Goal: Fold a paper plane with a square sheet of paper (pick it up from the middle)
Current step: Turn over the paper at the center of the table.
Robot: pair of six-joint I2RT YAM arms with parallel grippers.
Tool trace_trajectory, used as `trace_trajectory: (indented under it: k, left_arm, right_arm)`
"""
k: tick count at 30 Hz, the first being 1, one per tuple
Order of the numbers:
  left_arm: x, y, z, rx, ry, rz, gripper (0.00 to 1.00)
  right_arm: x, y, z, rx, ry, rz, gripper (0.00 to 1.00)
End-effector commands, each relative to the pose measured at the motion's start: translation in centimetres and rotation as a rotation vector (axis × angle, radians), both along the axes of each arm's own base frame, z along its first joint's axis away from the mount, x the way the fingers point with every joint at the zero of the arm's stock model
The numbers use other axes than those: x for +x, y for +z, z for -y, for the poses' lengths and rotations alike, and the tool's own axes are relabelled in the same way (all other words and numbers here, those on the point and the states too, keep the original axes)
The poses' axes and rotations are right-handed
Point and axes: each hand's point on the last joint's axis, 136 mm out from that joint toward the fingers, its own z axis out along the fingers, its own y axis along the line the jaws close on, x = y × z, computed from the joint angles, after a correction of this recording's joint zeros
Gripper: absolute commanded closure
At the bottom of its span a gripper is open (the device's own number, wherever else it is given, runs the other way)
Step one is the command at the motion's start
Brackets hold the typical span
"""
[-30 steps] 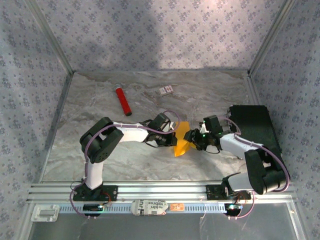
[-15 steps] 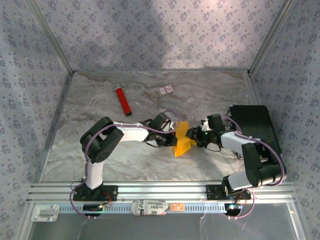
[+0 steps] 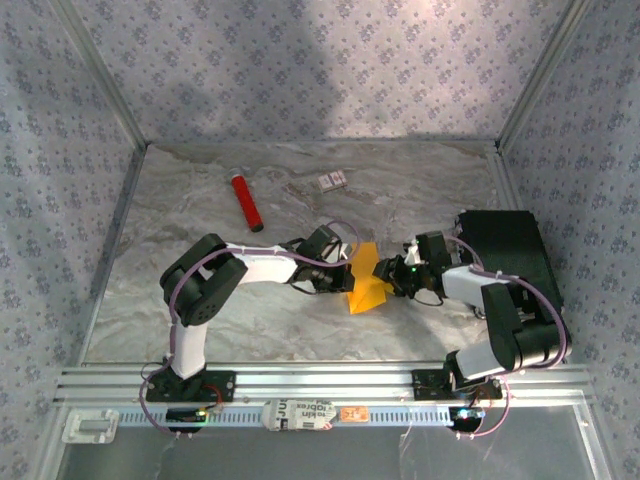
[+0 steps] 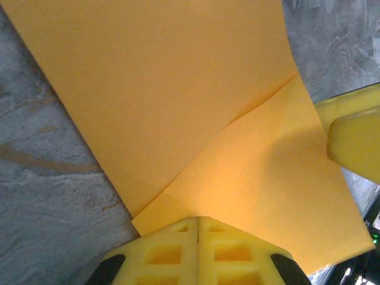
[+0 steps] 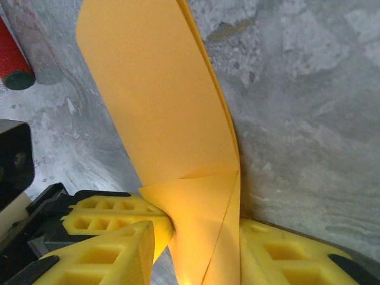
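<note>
Around the paper (image 3: pixel 366 280) — right gripper (image 3: pixel 391 277) narrower now

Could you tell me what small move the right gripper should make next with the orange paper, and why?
Probably close the right gripper gently onto the orange paper. Its fingers stand either side of a loose fold with room between them, while the left gripper is shut on the sheet, so a pinch would likely set the crease.
</note>
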Motion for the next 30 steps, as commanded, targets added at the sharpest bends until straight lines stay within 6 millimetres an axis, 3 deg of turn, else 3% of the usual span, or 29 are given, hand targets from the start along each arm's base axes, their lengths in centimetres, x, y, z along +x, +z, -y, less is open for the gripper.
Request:
trace_trajectory:
  k: [1, 9, 20, 30]
  left_arm:
    - [-1.0, -2.4, -1.8, 0.093, 0.009, -0.066, 0.96]
    - [-0.8, -2.2, -1.8, 0.089, 0.013, -0.064, 0.96]
    - [-0.7, -1.9, -1.8, 0.081, 0.014, -0.063, 0.96]
    - [0.2, 1.8, -0.6, 0.012, 0.004, 0.003, 0.86]
  right_arm:
    - [0.3, 0.0, 0.0, 0.019, 0.009, 0.017, 0.62]
    - [0.8, -0.4, 0.3, 0.030, 0.013, 0.025, 0.64]
    - [0.9, -0.9, 0.5, 0.043, 0.016, 0.032, 0.77]
    - [1.2, 0.4, 0.3, 0.059, 0.036, 0.083, 0.93]
